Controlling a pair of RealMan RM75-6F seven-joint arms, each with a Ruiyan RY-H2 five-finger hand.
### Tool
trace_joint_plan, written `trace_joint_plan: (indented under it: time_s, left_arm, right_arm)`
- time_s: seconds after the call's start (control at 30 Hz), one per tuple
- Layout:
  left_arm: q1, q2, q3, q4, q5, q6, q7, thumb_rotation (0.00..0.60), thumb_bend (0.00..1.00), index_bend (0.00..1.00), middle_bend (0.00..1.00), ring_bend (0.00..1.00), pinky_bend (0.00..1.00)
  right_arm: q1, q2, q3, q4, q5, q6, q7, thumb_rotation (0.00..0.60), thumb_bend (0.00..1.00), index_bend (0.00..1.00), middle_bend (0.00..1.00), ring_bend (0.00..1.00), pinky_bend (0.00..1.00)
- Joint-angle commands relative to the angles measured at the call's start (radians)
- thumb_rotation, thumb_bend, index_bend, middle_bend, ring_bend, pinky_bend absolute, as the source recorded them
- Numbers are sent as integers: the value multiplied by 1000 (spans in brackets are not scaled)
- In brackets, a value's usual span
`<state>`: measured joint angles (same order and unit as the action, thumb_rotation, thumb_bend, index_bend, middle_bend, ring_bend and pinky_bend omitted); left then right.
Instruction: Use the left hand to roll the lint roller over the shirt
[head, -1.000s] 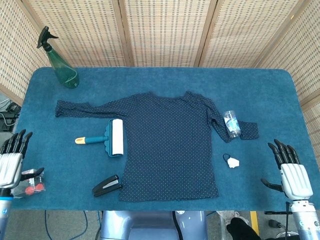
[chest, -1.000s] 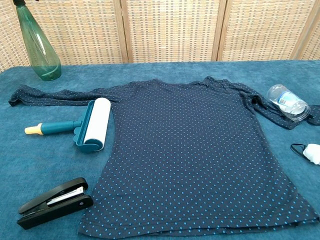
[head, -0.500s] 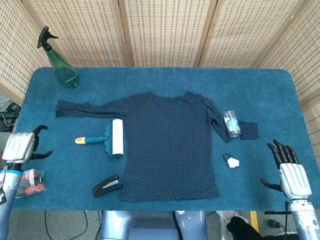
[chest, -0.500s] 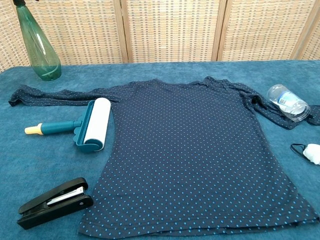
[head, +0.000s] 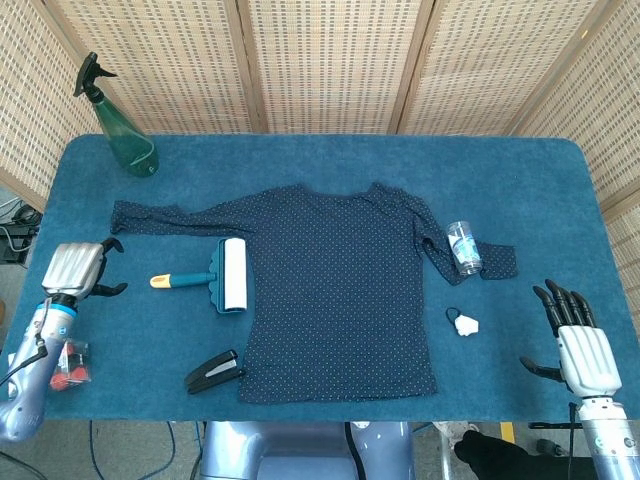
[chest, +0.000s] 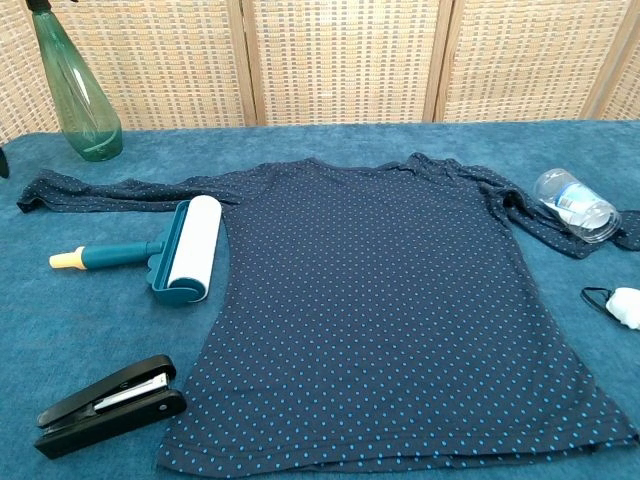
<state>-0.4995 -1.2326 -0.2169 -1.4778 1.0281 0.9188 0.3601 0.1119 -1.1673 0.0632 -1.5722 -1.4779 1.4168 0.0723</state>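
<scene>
A: Our left hand (head: 74, 271) has travelled down and inward from the near left edge of the table; it now hangs over the blue cloth, level with the lint roller (head: 215, 277). A second ago it was higher up, beside the small red-and-clear packet (head: 66, 366), which now sits behind and below it.

B: Is it holding anything?

A: No. We see its back turned up and the fingers spread and hooked downward, with nothing in them. The roller lies just ahead of it toward the table's middle, handle pointing at the hand, the pale handle tip (chest: 64, 260) being the nearest part. There is a clear gap between fingertips and handle.

B: And the roller itself?

A: It has not shifted. Its white drum rests along the edge of the dotted shirt (head: 340, 290), on the near side of the sleeve that stretches out in front of our left hand.

B: So what do we make of it?

A: We judge this is the reach, with the grasp not yet made. Next we would need to come over the handle and close round it.

B: The right hand (head: 583, 347)?

A: It is idle at the far side, fingers extended and empty, well apart from the shirt.
</scene>
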Motion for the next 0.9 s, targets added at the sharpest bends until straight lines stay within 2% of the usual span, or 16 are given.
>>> trace_joint_plan:
  time_s: [0.03,0.43,0.9]
  left_arm:
    - [-28,-25,7,11,-29,-23,33,600,232,369,838,697,649]
    - [-112,-122,24,74,-157,-63,127,600,232,406,838,697,649]
    - [-176,-232,47,139,-216,-43,203,600,256,427,838,697,649]
  right_arm:
    - [0,1,1,0,0,1,3,600,106,0,0,0,0]
    - [2,3,3,9,10,-10,26,600,105,0,0,0,0]
    - [4,4,4,16,18,-22,48,600,105,0,0,0,0]
